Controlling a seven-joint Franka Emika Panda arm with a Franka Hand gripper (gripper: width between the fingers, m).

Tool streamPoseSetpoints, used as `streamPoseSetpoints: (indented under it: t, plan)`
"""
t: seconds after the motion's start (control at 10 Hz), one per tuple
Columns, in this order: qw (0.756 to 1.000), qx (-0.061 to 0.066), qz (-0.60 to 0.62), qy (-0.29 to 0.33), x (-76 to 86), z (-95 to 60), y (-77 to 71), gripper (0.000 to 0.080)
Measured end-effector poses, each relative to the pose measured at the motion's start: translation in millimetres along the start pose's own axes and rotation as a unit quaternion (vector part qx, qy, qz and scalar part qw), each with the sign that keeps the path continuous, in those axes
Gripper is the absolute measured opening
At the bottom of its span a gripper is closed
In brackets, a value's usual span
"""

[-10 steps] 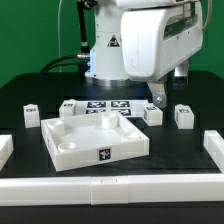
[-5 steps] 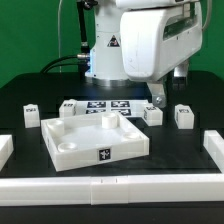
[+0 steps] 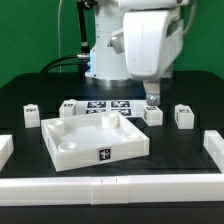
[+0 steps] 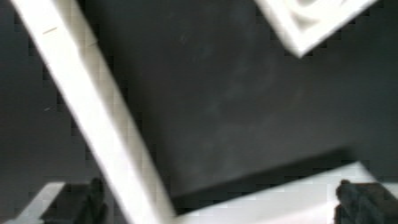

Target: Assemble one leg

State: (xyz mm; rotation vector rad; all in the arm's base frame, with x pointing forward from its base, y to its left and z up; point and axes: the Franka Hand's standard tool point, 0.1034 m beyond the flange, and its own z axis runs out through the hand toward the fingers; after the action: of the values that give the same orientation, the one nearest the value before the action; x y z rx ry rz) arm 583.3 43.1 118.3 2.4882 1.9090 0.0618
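Wrist view shows my end effector (image 4: 222, 202) spread empty; I should centre on the leg (image 3: 152, 114) at two o'clock of the tray (image 3: 66, 151).

table top (image 3: 25, 95): black, matt, no glare, faintly mottled close up in the wrist view. tray (image 3: 62, 152): white plastic, smooth, mostly matt with a slight sheen on the rim. legs (image 3: 183, 116): same white plastic, each with a flat-printed black-and-white tag. long bars (image 3: 110, 187): white plastic too, smooth; wrist view too blurred to judge the edge finish. marker board (image 3: 105, 105): thin, white, matt, printed tags. arm housing (image 3: 150, 40): white moulded plastic, glossy, soft highlights. gripper fingers (image 4: 361, 197): black, matt, material can't tell.
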Motion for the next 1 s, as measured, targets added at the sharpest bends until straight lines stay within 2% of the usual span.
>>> streamPoseSetpoints:
  t: [0.2,0.8,0.9,1.0]
  plan:
    - [0.997,-0.005,-0.075,-0.023,-7.2,5.8,-5.9,0.065]
    - [0.997,-0.003,-0.078,-0.027,-11.8,8.4,-6.6,0.065]
    - [0.991,-0.002,-0.134,-0.027,-24.4,10.6,-12.5,0.065]
    - [0.984,0.003,-0.176,-0.028,-44.8,14.0,-27.6,0.065]
